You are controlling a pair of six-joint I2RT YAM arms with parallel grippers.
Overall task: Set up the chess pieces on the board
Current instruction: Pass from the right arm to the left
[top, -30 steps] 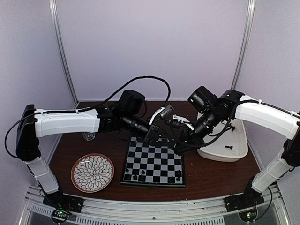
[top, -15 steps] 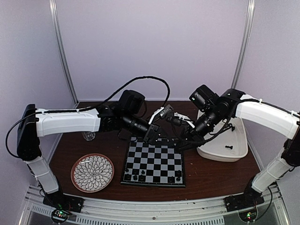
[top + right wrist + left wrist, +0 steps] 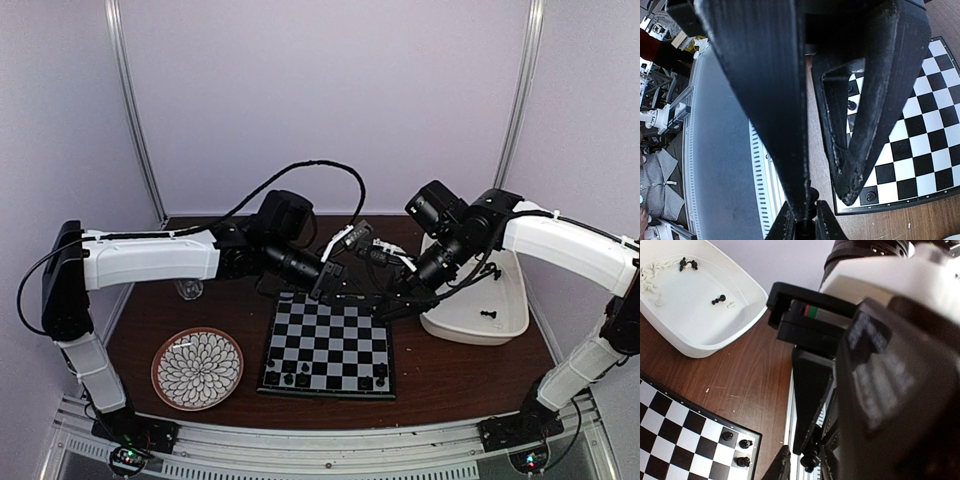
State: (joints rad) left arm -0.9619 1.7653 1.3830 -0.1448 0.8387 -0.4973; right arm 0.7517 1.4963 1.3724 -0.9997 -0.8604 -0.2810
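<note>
Both grippers meet just above the far edge of the board (image 3: 330, 335). My right gripper (image 3: 826, 202) is shut on a small black chess piece (image 3: 810, 458), which hangs head down from its tips. My left gripper (image 3: 805, 465) reaches in from the other side, its fingers (image 3: 782, 466) flanking that piece (image 3: 813, 194). A thin gap shows beside one finger, so the left gripper reads as narrowly open. Several black chess pieces (image 3: 290, 380) stand along the board's near rows. More black and white pieces (image 3: 717, 300) lie in the white tub (image 3: 705, 347).
The white tub (image 3: 500, 325) stands to the right of the board, under the right arm. A round flower-patterned plate (image 3: 197, 368) lies at the front left. A small clear object (image 3: 187, 291) sits under the left arm. A metal rail (image 3: 330, 450) runs along the near table edge.
The left gripper has slid right to meet the right gripper, and its jaws have narrowed around the piece. The right gripper has kept its hold and barely moved.
</note>
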